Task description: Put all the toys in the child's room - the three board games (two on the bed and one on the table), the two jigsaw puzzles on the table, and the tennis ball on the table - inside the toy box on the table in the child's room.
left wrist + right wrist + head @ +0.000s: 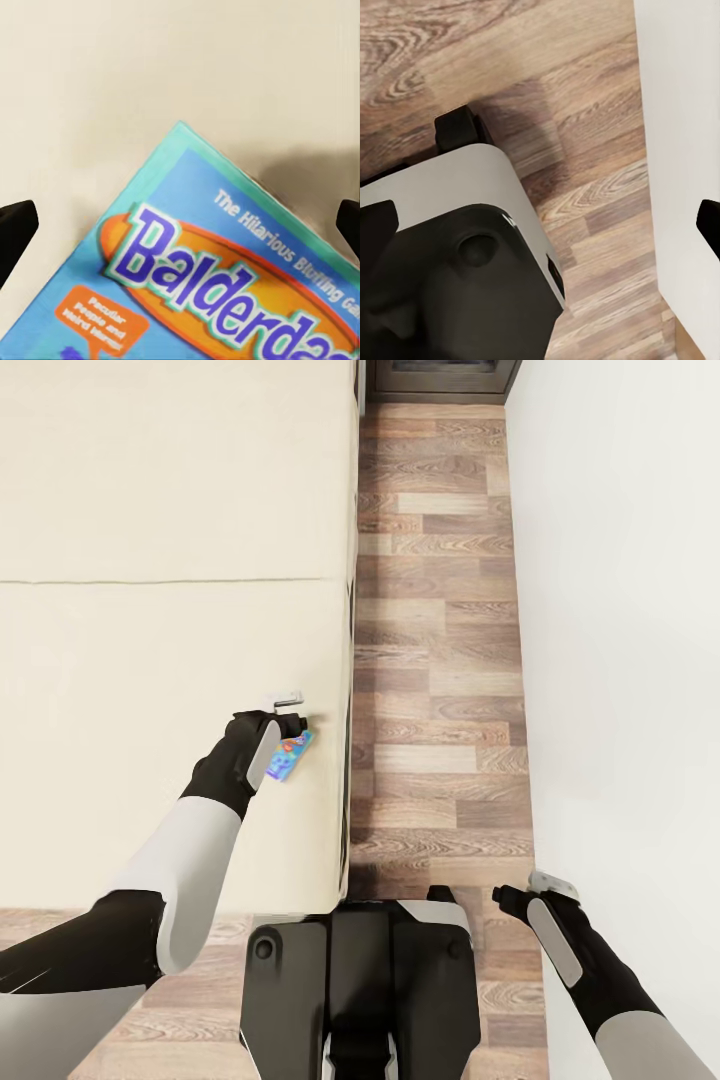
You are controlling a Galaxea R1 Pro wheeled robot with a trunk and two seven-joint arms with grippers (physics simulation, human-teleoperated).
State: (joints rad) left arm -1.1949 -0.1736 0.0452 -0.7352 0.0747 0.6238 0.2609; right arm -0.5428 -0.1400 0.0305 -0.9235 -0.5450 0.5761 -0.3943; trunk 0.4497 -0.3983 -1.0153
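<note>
Head view: the left gripper (283, 705) is held spread apart above the blue board game (291, 753), which lies near the bed (150, 640) edge. Beside the wall (620, 610), the right gripper (520, 888) is spread apart.

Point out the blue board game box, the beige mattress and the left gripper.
Small blue printed board game box (225, 277): left wrist view, on the orange oval of its cover.
Plain beige mattress of the bed (150, 660): head view, on its bare top.
Left gripper (290, 705): head view, between its fingertips, just above the box.
</note>
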